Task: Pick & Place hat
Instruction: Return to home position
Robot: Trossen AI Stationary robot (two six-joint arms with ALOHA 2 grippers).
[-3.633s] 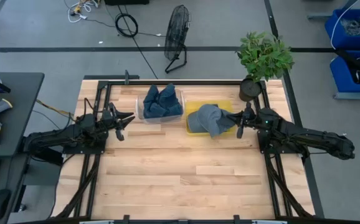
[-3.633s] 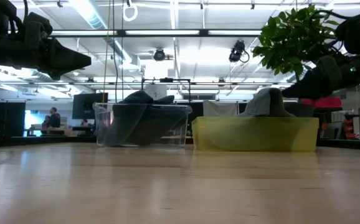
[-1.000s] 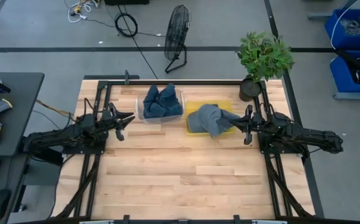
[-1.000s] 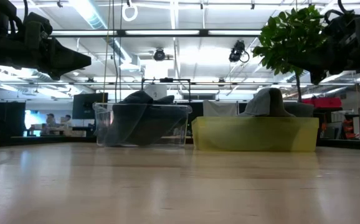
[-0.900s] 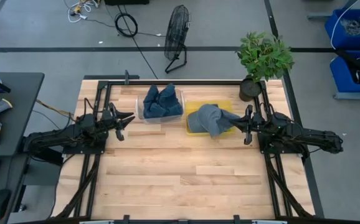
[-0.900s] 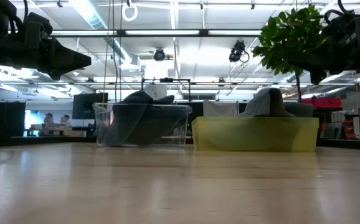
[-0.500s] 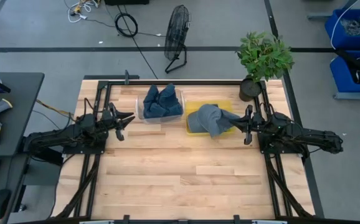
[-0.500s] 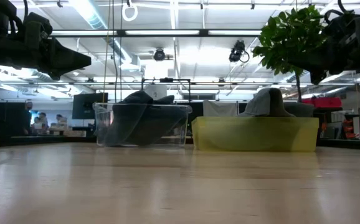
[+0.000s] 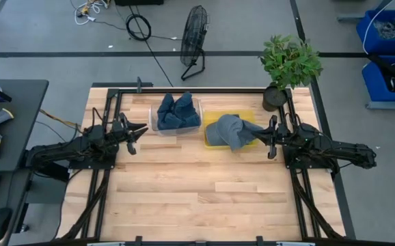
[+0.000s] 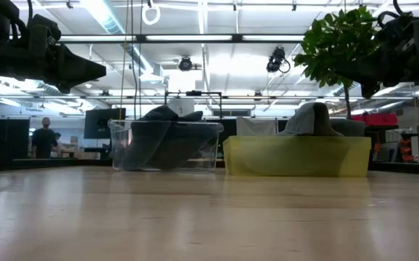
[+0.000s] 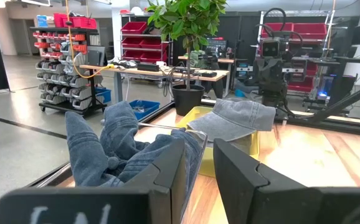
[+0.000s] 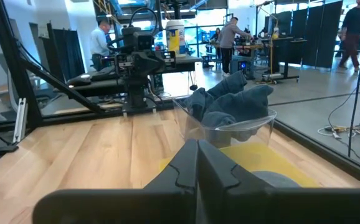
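The grey hat [image 9: 226, 130] lies on top of the yellow bin [image 9: 211, 117], its brim hanging over the bin's rim toward the right arm; the left wrist view shows the hat [image 11: 236, 117] from the side. My right gripper [image 9: 266, 137] is shut [image 12: 197, 163] and hovers just off the bin's right end, clear of the hat. My left gripper [image 9: 140, 130] is open [image 11: 198, 169] and waits in the air left of the clear bin [image 9: 158, 124].
The clear bin holds crumpled blue denim cloth [image 9: 178, 111] and stands beside the yellow bin at the table's far side. A potted plant [image 9: 290, 63] stands at the far right corner. Bare wooden tabletop [image 9: 197, 191] fills the near half. A person [image 10: 44, 138] stands far behind.
Over the last second both arms have kept still and the hat has not moved. Before that, my right gripper rose away from the hat.
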